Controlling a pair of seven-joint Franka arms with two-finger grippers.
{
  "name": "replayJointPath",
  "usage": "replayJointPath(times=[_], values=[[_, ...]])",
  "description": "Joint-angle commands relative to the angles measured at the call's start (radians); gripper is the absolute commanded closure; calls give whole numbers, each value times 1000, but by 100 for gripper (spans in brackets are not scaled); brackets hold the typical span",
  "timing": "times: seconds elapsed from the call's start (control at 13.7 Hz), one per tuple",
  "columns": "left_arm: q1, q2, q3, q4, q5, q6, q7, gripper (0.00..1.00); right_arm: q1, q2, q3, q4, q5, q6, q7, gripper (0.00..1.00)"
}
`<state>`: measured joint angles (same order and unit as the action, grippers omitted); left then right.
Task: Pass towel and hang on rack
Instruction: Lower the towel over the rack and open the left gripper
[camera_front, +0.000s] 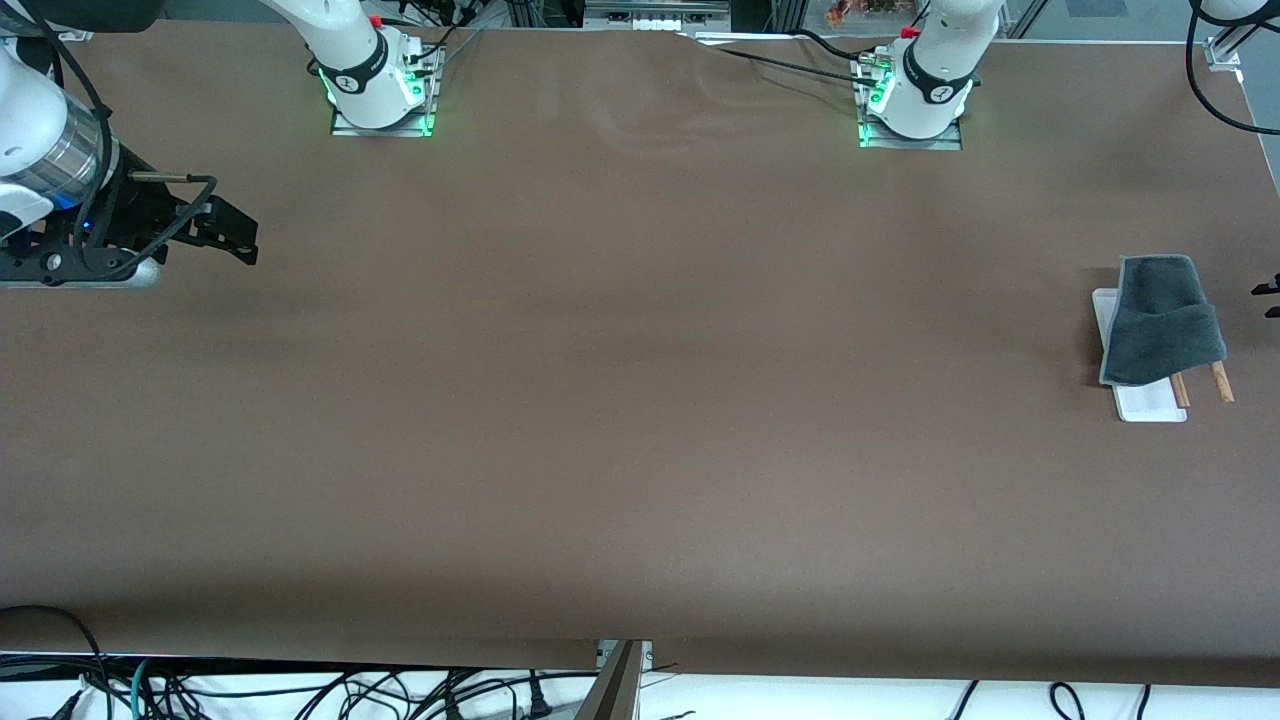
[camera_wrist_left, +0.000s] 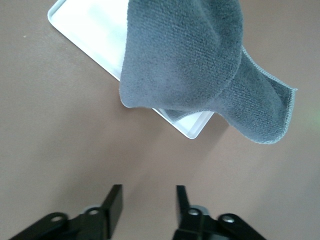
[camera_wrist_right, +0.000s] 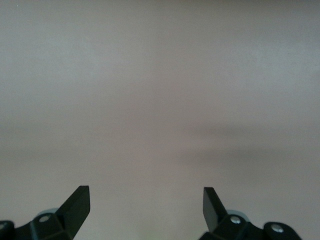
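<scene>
One towel (camera_front: 1163, 318), one rack (camera_front: 1150, 402) with two wooden rods, two grippers, one table (camera_front: 620, 400)

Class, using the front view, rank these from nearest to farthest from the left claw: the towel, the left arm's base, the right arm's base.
The left claw sits at the left arm's end of the table.
1. Towel: draped on the rack, right beside the claw.
2. Left arm's base: along the table's top edge.
3. Right arm's base: same edge, toward the right arm's end.

No text, label or number can be read anywhere.
</scene>
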<state>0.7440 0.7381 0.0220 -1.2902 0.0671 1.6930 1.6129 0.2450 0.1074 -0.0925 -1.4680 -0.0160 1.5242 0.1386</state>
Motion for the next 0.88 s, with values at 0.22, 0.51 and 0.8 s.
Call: replayJointPath(times=[0.22,0.51,0.8], values=[[-21,-126,-37,41,5,-30,-25,0,10,-8,3,-14,-5,19,-1,0],[-132,-252,-62,41,7,-212,-287,0,17,-9,3,-14,-7,19,-1,0],[-281,-331,-111,38,7,-315,-577,0,22,-15,2,-12,-10,31,1,0]])
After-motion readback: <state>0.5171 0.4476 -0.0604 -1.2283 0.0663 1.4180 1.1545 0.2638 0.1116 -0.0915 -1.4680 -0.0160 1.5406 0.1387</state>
